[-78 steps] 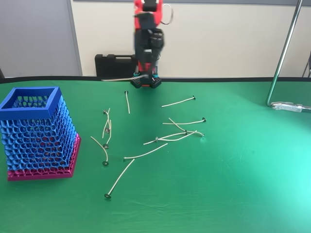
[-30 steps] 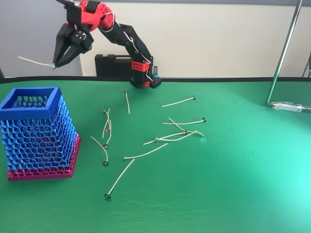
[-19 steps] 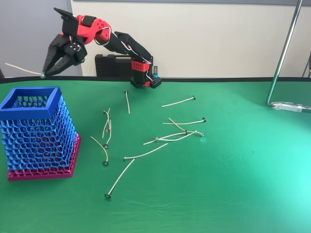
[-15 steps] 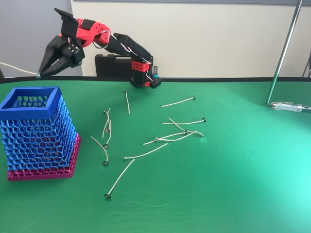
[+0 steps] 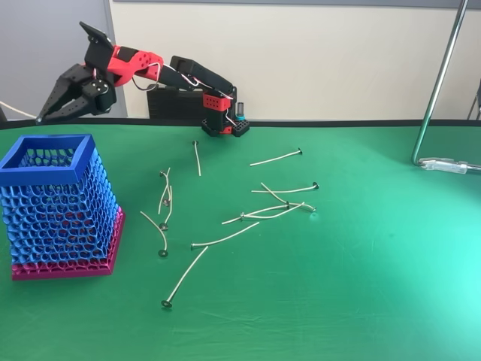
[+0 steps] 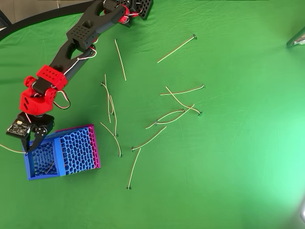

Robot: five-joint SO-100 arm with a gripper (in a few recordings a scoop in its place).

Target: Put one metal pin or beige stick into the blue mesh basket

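Observation:
The blue mesh basket (image 5: 56,203) stands at the left on its pink base, its rim (image 6: 43,173) open upward. My red and black gripper (image 5: 43,116) hovers above the basket's back-left corner, and in the overhead view the gripper (image 6: 27,149) sits over the left rim. It is shut on a thin beige stick (image 6: 12,149), which juts out leftward past the basket, roughly level. In the fixed view the stick (image 5: 19,110) runs off the left edge. Several more pins lie on the green mat, such as one (image 5: 225,238) near the middle.
Loose pins are scattered from the basket's right side to mid-table (image 6: 176,44) (image 5: 184,277). A black case (image 5: 176,100) sits behind the arm's base (image 5: 224,124). A metal pole (image 5: 440,83) with a clamp (image 5: 447,163) stands at the right.
The arm has swung from its base out to the left with the stick in the gripper, then moved further left toward the basket's rim. The pins on the mat are unmoved.

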